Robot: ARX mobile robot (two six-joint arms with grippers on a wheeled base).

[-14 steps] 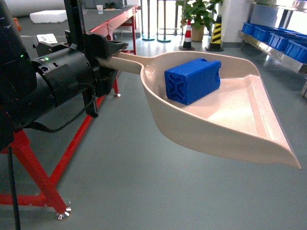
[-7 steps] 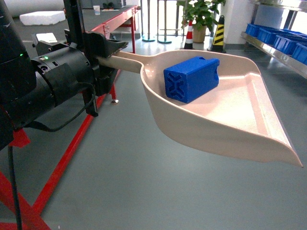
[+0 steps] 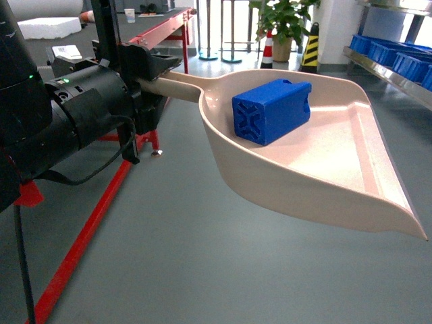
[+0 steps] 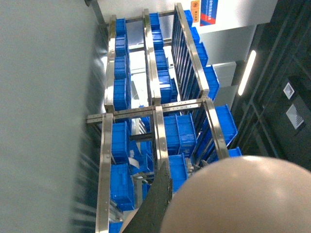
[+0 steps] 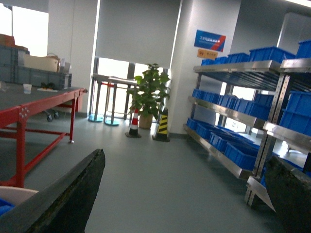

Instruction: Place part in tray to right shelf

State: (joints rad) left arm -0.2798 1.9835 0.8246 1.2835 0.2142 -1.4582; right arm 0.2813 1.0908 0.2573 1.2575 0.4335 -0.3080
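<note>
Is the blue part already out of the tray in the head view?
No. The part lies inside the tray, near its handle end, with the X-ribbed face toward the camera.

1. The tray [image 3: 317, 175], a beige scoop, carries the part [image 3: 271, 111]; the blue block lies on its side at the deep end near the handle, X-ribbed end facing the camera.
2. The grey floor [image 3: 175, 256] bears the red-legged table [image 3: 145, 40], two striped cones [image 5: 161, 125] and a potted plant [image 5: 148, 94].
3. The right shelf [image 5: 228, 114], a steel rack, holds rows of blue crates [image 5: 228, 143] on several levels.
</note>
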